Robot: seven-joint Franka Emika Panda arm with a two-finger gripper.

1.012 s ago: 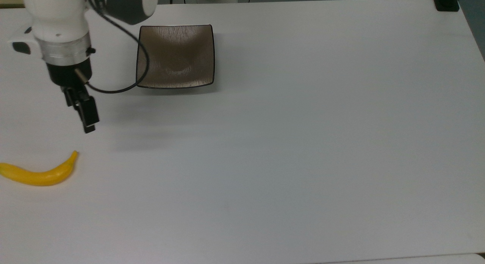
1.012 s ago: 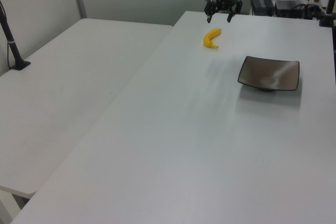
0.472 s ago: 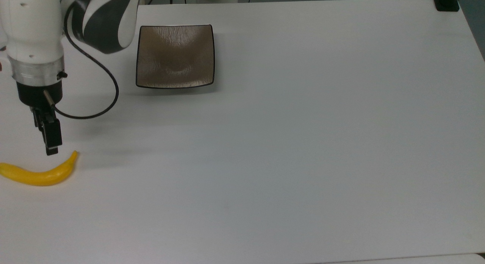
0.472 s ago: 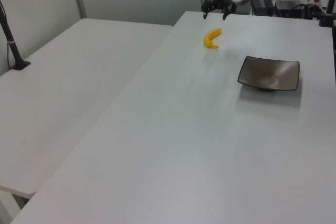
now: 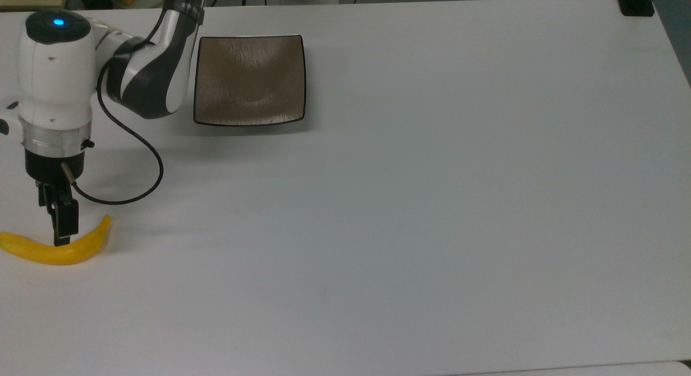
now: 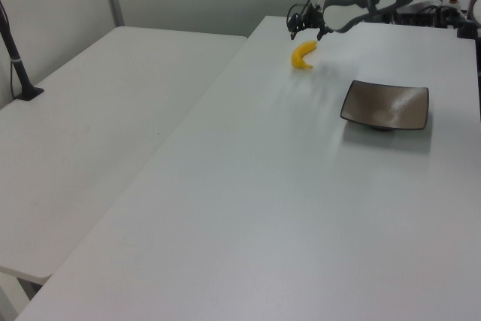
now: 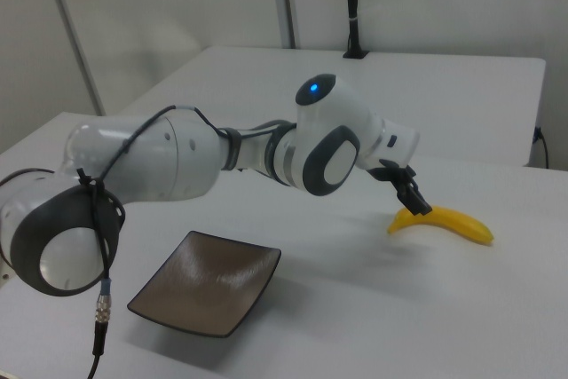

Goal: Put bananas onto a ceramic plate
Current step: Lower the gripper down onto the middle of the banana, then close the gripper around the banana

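A Franka arm's gripper (image 5: 60,233) hangs directly above the bananas (image 5: 54,249), a single yellow fruit lying on the white table (image 5: 432,203), its fingers spread to either side of the fruit's upper end in the left view. From the top view the tips seem to reach the banana's upper edge, though whether they touch it cannot be told from these angles. The ceramic plate (image 5: 249,79), square and brown-grey, sits bare and well apart from the gripper, beyond the arm's elbow on the top view's right. The reach-and-grasp step appears to be in hand, with nothing yet lifted. The next move likely calls for a short descent until the fingers straddle the fruit, a firm closure across its narrow width, then a lift and carry to the plate.
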